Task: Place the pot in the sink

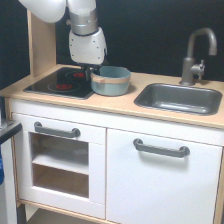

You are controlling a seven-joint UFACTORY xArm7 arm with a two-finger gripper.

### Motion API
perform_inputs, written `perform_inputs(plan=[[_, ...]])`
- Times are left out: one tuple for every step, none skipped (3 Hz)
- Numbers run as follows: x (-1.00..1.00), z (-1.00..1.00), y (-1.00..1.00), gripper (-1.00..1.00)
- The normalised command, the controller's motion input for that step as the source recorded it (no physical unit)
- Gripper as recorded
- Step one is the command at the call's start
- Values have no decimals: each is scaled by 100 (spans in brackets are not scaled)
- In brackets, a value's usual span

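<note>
Cabinet fronts (pixel 115 170) fill the lower half of the frame: white panels with two grey bar handles, one (pixel 56 131) at lower left above an open shelf recess and one (pixel 161 148) at lower right on a plain door. Above them runs the light wood counter (pixel 115 102), spanning the frame from left to right. Set into its right portion is the sink (pixel 177 98), a dark grey rectangular basin with rounded corners; nothing is visible inside it. Behind the sink, at upper right, stands a grey faucet (pixel 196 55) with a curved spout. At centre left lies the black stovetop (pixel 62 82) with red rings. The pot (pixel 110 80), light blue-grey with a tan band at its rim, sits upright on the counter at the stovetop's right edge, a narrow strip of counter away from the sink. The arm (pixel 86 30) descends near-vertically from the upper left of the frame, its white wrist housing directly above the pot's left rim. The gripper (pixel 92 70) points straight down at that rim; its fingers are dark and blurred, so their opening and any grasp on the pot cannot be determined.
</note>
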Motion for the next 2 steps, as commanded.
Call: perform_inputs(plan=[[7,23,4,-100],[71,95,-5,-100]])
